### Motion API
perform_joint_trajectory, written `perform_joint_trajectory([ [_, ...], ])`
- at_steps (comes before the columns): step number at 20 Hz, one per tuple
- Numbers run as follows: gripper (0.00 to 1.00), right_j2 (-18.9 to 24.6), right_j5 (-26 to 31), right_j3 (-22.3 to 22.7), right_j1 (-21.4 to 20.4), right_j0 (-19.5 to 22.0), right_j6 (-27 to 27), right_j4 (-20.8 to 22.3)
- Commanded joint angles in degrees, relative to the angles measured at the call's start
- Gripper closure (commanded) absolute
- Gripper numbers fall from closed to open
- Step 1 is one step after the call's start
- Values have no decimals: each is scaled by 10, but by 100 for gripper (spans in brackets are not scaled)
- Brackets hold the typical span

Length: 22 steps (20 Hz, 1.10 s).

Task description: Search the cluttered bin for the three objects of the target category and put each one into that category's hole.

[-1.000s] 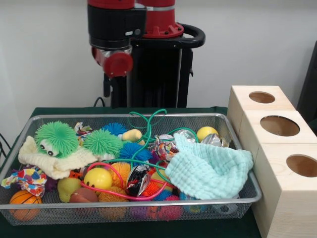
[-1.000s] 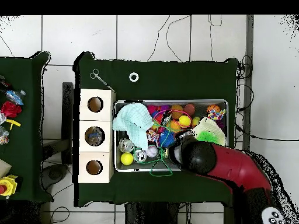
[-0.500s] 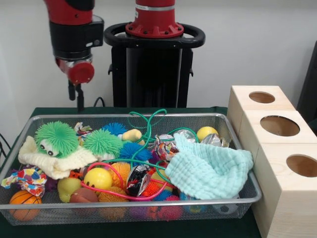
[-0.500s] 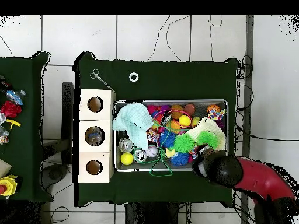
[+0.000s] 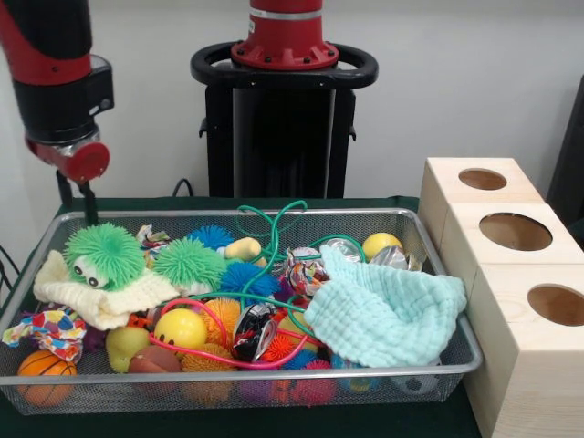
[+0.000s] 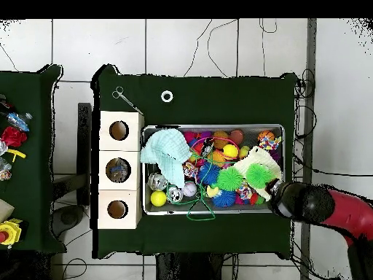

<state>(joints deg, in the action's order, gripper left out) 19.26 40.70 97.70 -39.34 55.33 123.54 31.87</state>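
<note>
Arm moving at the upper left of the front view, above the wire bin's corner.

The claw (image 5: 88, 203) is seen as two dark fingers below the red wrist, spread apart. The wire bin (image 5: 274, 217) is filled with toys: a green spiky ball with eyes (image 5: 103, 256), a yellow ball (image 5: 180, 328), a small basketball (image 5: 44, 370) and a pale blue cloth (image 5: 383, 310). At the right edge, the wooden box with three holes (image 5: 511, 274) is set just beside the bin on the green surface (image 6: 218, 98).

arm raised at side, end effector (image 5: 84, 203) pointing down
</note>
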Motion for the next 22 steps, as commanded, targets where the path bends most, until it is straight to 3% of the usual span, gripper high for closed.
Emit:
perform_joint_trajectory([
  [1, 0, 79, 96, -105, 46, 11, -256, 43],
  [8, 0, 74, 131, -140, 48, -3, -261, 26],
  [14, 0, 84, 143, -138, 34, -10, -235, -9],
  [22, 0, 107, 86, -130, 48, -7, -184, -51],
])
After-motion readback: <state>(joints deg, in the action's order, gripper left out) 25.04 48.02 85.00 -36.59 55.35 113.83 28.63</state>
